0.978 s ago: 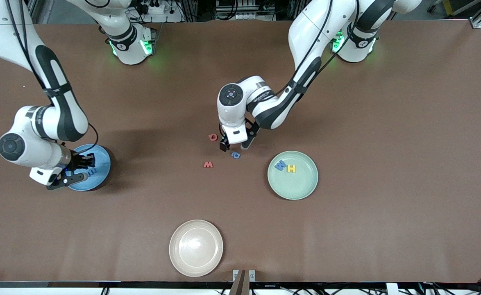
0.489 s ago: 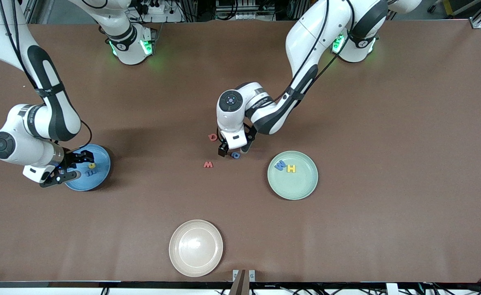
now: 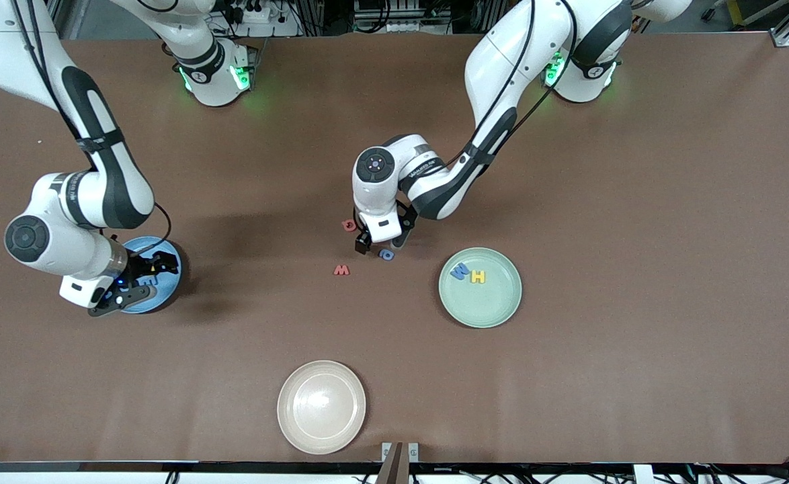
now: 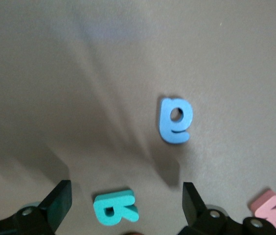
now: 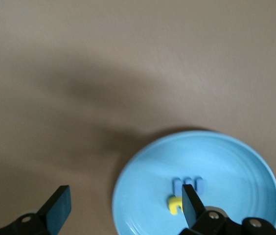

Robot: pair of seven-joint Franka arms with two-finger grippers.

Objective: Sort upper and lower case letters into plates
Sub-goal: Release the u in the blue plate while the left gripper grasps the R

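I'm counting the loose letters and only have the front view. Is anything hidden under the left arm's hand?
Observer: Yes. A teal letter lies flat on the table, between the open fingers of the left gripper.
Operator: What's in the blue plate? The right arm's hand covers it for me.
Observer: The blue plate holds a blue letter with a yellow letter beside it.
Operator: Is that hand carrying anything?
Observer: No. The right gripper is open and empty over the plate's rim.
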